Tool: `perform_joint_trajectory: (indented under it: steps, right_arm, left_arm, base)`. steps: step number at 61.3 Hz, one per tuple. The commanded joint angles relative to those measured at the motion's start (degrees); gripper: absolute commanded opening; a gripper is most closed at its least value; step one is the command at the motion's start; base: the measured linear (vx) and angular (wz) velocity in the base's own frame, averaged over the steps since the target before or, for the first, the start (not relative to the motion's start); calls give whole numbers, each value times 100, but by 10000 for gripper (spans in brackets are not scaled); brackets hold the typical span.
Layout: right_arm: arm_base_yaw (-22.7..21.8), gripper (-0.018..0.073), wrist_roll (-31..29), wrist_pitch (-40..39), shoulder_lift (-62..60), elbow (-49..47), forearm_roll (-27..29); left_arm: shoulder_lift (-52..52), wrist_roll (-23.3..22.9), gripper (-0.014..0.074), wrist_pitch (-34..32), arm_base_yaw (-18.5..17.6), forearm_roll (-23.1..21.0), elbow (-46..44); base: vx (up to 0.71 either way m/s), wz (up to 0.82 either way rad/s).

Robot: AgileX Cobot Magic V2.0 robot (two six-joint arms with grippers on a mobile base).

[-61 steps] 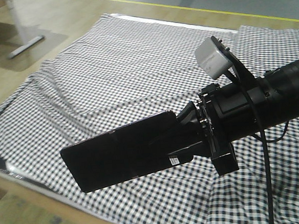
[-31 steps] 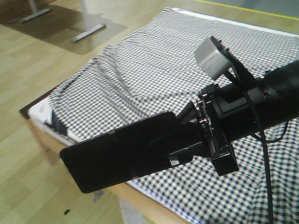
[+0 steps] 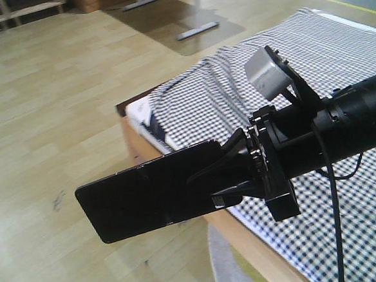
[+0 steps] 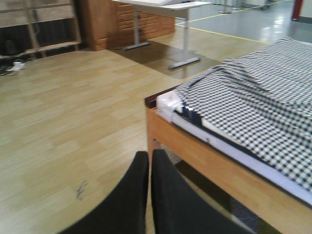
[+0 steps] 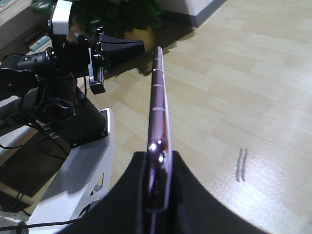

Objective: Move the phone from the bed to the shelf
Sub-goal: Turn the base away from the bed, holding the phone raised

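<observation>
Your right claw is clamped on one end of the phone, holding it out on its edge in the air. The wrist view shows it edge-on between the 2 black fingers, pinkish rim up. The grip looks firm, with most of the slab sticking out unsupported.

What has changed over the last second is the background, not the grasp. A second ago the checked bed filled the front view behind the phone. Now only its corner and wooden side rail show at the right, and bare wood floor lies under the phone. The arm and phone sit at the same place in the frame, so I judge the base is turning away from the bed. The pickup is done and you are in the carry.

Your left claw hangs closed and empty, fingers pressed together, low beside the bed corner.

The shelf is not clearly in view. A pale wooden rack at the far left could be it, but I cannot tell. Expect more turning before you can line up a compartment.
</observation>
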Motion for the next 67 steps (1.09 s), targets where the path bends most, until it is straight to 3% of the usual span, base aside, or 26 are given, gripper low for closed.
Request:
perform_joint_trajectory:
  steps: [1,67]
  right_arm:
    - [5,-4,-39,469,-194,-148,537]
    - [5,-4,-39,469,-194,-148,537]
  left_arm:
    - [-27,-22,1,-420,-18,-56,13]
    - [-27,-22,1,-420,-18,-56,13]
  base:
    - [-14,53]
    - [-11,44]
